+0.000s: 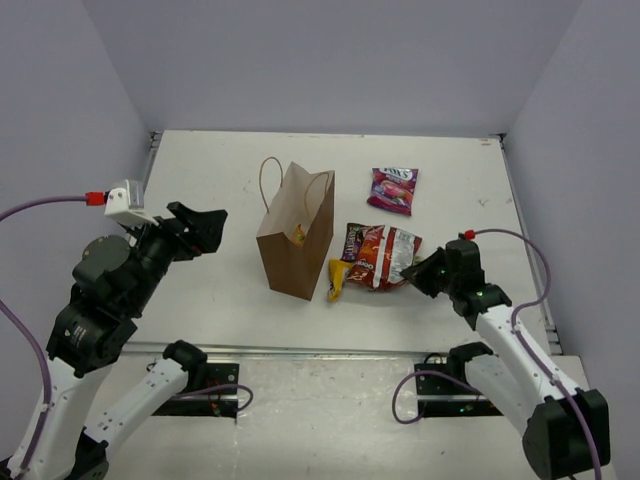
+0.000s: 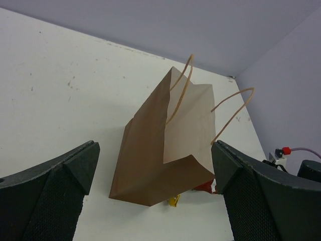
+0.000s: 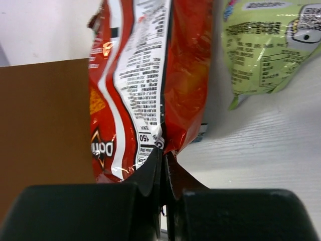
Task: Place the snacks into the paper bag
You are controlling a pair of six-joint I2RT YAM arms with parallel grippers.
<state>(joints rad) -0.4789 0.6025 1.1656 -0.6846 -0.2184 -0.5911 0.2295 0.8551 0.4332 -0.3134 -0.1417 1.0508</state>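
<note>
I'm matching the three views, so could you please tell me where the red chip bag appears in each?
Top external: chip bag right of centre, just right of the paper bag.
Left wrist: a red sliver low, behind the paper bag's base.
Right wrist: fills the centre, pinched by the right gripper, jaws shut.
Shared landmark: the paper bag.

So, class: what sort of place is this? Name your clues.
Likely a robotics lab cell: two bolted arms, a white table boxed by plain walls, a bag and snacks staged.
</note>
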